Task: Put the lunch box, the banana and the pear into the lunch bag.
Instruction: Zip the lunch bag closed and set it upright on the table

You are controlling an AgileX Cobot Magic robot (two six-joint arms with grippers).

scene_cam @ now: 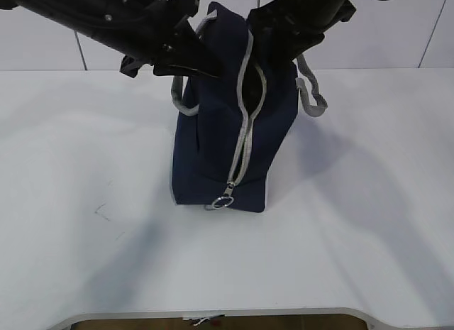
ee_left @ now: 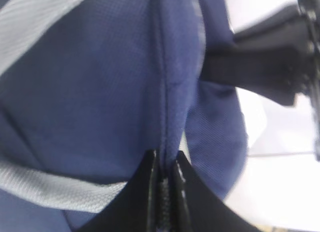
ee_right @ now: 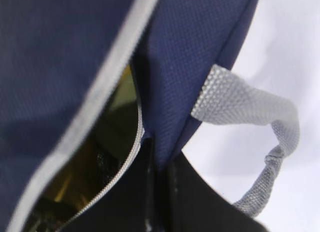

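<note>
The navy lunch bag (scene_cam: 213, 152) stands upright mid-table, its grey zipper (scene_cam: 245, 131) parted near the top and its pull (scene_cam: 223, 201) low at the front. My left gripper (scene_cam: 202, 69) is shut on a fold of the bag's fabric (ee_left: 167, 164) at the upper left rim. On the upper right rim, beside the zipper teeth, my right gripper (ee_right: 161, 157) is shut on the fabric edge. Through the gap the dark inside (ee_right: 105, 142) shows a yellowish shine; I cannot tell what it is. The lunch box, the banana and the pear are hidden.
Grey webbing handles hang off the bag at the left (scene_cam: 177, 99) and the right (scene_cam: 312, 96). The white table (scene_cam: 85, 273) spreads round the bag, with its front edge (scene_cam: 213, 317) near. A faint scratch (scene_cam: 103, 213) marks the left side.
</note>
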